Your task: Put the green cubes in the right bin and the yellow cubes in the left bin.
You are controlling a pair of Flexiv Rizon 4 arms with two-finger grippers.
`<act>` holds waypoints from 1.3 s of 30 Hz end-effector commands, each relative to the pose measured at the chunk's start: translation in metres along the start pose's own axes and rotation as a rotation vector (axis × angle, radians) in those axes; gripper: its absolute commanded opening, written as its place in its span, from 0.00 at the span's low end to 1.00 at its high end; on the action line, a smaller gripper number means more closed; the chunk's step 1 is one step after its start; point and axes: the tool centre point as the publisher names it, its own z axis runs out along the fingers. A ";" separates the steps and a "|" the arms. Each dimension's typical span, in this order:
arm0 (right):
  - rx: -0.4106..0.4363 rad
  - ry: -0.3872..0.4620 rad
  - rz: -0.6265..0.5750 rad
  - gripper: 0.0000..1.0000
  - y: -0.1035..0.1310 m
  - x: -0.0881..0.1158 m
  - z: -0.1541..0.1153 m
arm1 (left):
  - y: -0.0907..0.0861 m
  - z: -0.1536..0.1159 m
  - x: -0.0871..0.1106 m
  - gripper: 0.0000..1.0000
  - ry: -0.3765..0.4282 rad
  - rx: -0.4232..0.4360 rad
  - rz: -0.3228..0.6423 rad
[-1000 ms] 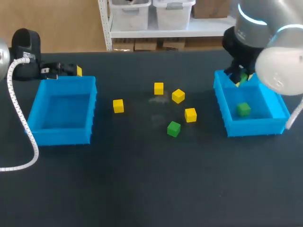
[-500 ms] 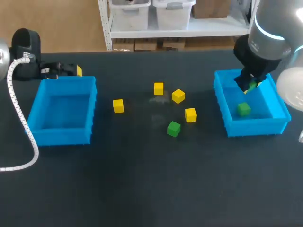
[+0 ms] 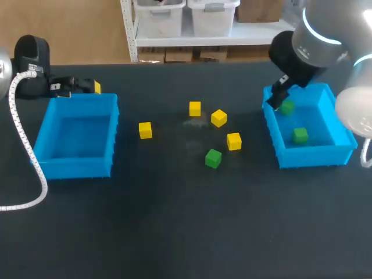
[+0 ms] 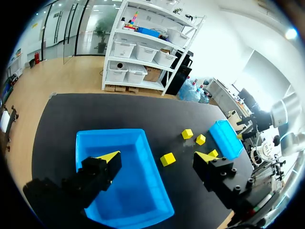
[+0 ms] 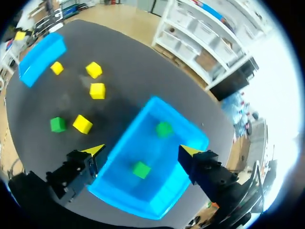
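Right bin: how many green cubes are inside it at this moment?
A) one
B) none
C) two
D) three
C: the right wrist view shows one green cube and a second green cube inside the right bin, while the third green cube sits out on the table.
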 end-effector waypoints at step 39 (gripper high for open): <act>-0.223 0.128 -0.441 1.00 0.171 -0.026 0.041 | 0.002 0.000 0.001 1.00 -0.005 0.009 0.002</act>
